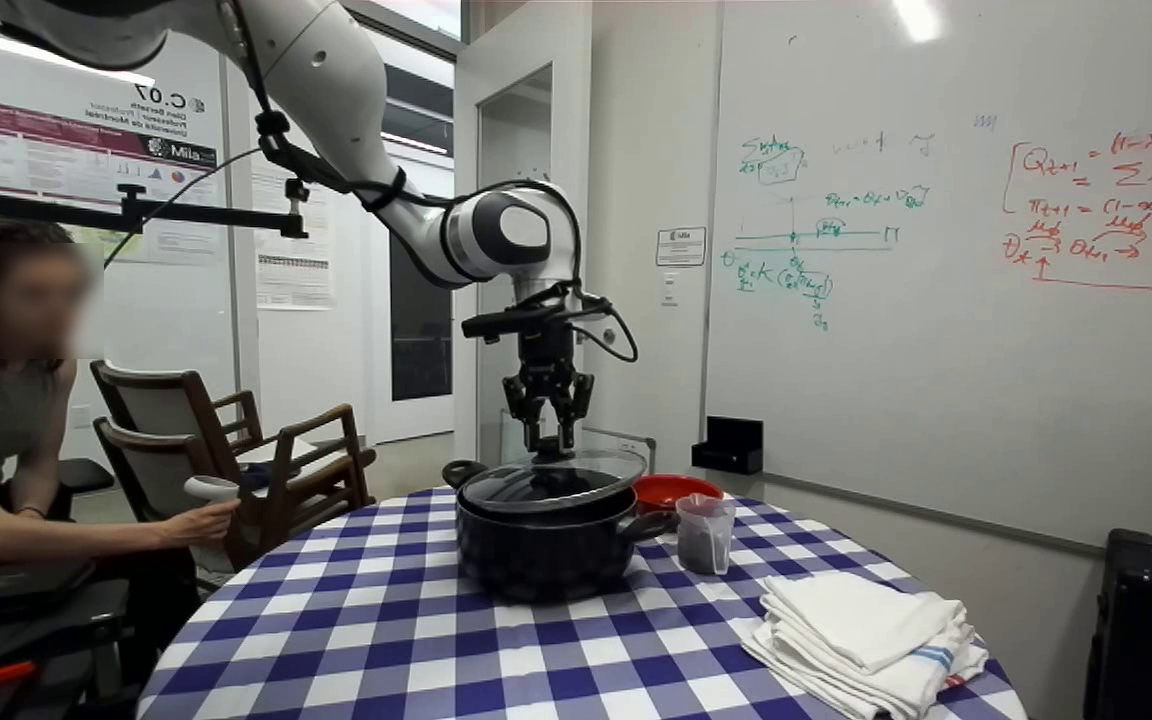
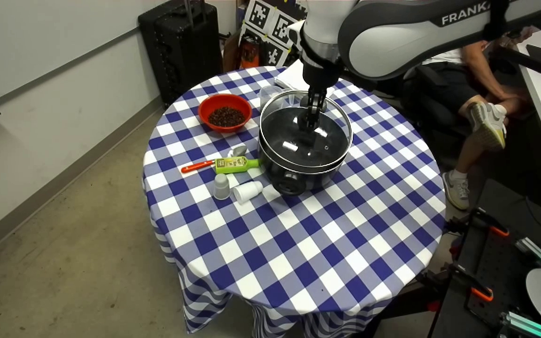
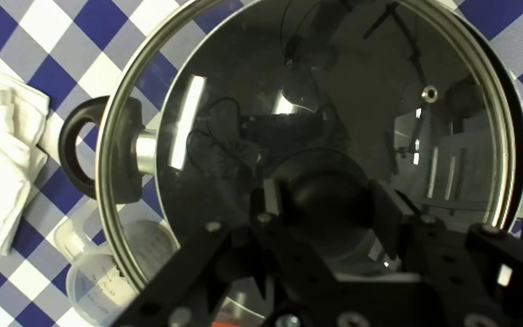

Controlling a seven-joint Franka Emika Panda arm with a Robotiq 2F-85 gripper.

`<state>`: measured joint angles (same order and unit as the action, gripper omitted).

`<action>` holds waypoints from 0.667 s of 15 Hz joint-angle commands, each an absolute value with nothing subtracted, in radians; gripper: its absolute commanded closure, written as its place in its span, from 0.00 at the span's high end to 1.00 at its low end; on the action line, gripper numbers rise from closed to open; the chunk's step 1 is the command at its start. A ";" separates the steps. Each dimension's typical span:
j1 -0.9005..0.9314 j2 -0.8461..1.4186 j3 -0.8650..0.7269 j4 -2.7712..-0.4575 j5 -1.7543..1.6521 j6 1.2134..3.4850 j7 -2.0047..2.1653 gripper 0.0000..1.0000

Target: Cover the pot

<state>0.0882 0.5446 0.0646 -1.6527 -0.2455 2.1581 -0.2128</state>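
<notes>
The wide black pot [image 1: 541,560] stands upright on the checked table; it also shows in an exterior view [image 2: 320,180]. A clear glass lid [image 1: 496,492] with a metal rim is over the pot's mouth, tilted and shifted off centre, one side raised; it also shows in an exterior view [image 2: 298,143] and in the wrist view [image 3: 334,91]. My gripper [image 1: 549,443] points down at the lid's centre. In the wrist view its fingers [image 3: 327,204] press the black knob from both sides. Whether the lid's low edge touches the pot rim is unclear.
A red bowl of dark beans [image 2: 226,117] and a clear measuring cup [image 1: 706,535] stand beside the pot. Folded white towels [image 1: 856,640] lie nearby. A green bottle [image 2: 233,165], a red-handled utensil [image 2: 197,166] and two small cups [image 2: 248,191] lie close to the pot.
</notes>
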 commanded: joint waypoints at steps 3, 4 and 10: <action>0.087 0.496 0.077 -1.684 -0.203 2.162 -0.205 0.25; 0.087 0.497 0.075 -1.685 -0.202 2.165 -0.203 0.25; 0.082 0.503 0.074 -1.692 -0.194 2.168 -0.204 0.25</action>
<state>0.0861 0.5317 0.0730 -1.6720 -0.2119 2.1582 -0.2127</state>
